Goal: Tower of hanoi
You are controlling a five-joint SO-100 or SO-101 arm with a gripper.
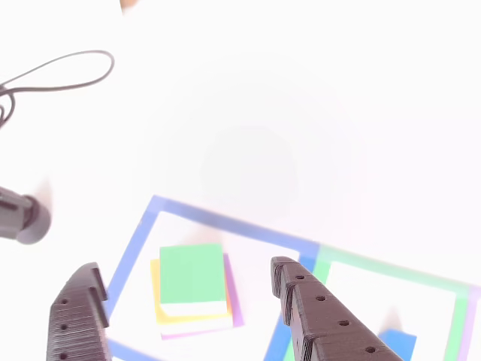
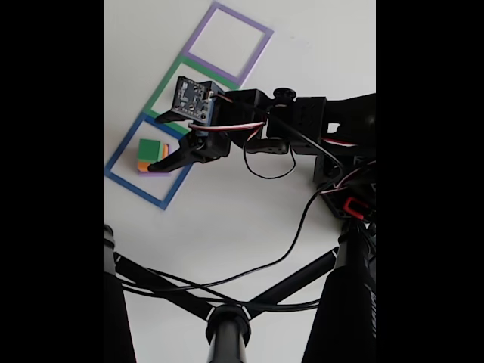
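Observation:
A stack of three cubes stands inside the blue strip square [image 1: 134,248]: a green cube [image 1: 192,272] on top, an orange one [image 1: 155,289] under it and a purple one [image 1: 235,301] at the bottom. In the fixed view the same stack [image 2: 150,153] sits at the left. My gripper [image 1: 186,268] hovers above the stack, open, one finger on each side of it and nothing between them. From the fixed view, the gripper [image 2: 162,160] reaches in from the right over the stack. A blue cube [image 1: 398,344] lies in the green strip square [image 1: 391,272].
Three strip squares lie in a row: blue [image 2: 121,155], green [image 2: 168,83], purple [image 2: 227,15]. A black cable [image 1: 71,71] loops at the upper left. A dark round object [image 1: 26,218] sits at the left edge. Black tripod legs [image 2: 227,302] cross the near side.

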